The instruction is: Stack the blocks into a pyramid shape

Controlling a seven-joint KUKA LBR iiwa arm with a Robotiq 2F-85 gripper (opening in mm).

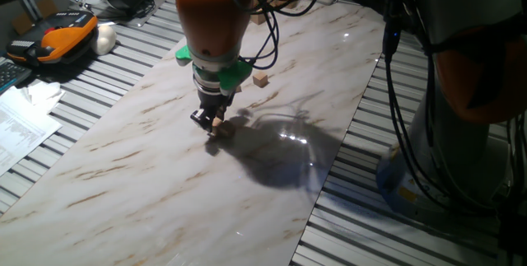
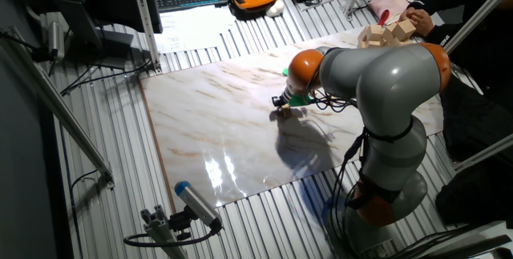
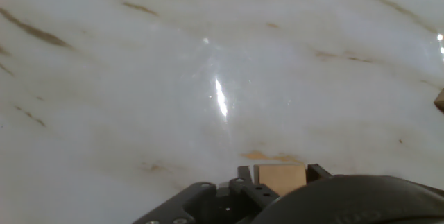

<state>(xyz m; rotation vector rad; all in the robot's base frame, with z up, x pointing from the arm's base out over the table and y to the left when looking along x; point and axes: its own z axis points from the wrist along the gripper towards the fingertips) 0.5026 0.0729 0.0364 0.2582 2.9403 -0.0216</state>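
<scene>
Gripper low over the marble board, fingers opening around one small tan block, seen between the jaws in the hand view. Fingers beside two opposite faces, probably so that the bottom face stays flat for setting down. Cannot tell whether the block touches the board already or hangs just above it.

Second block alone on the board, behind the gripper and near it, not touching. Other blocks of the six not clearly found in these views; a tan corner at the right edge of the hand view too small to name. No pyramid begun near the gripper, so task judged to be at an early step.

Pile of larger pale blocks at the far corner, well apart, a person's hand just beside it.

Wide bare marble ahead of the fingers and on both sides; board edge not near. Open room for lowering and for backing straight up. Black cables hanging near the wrist, worth watching during turns.
</scene>
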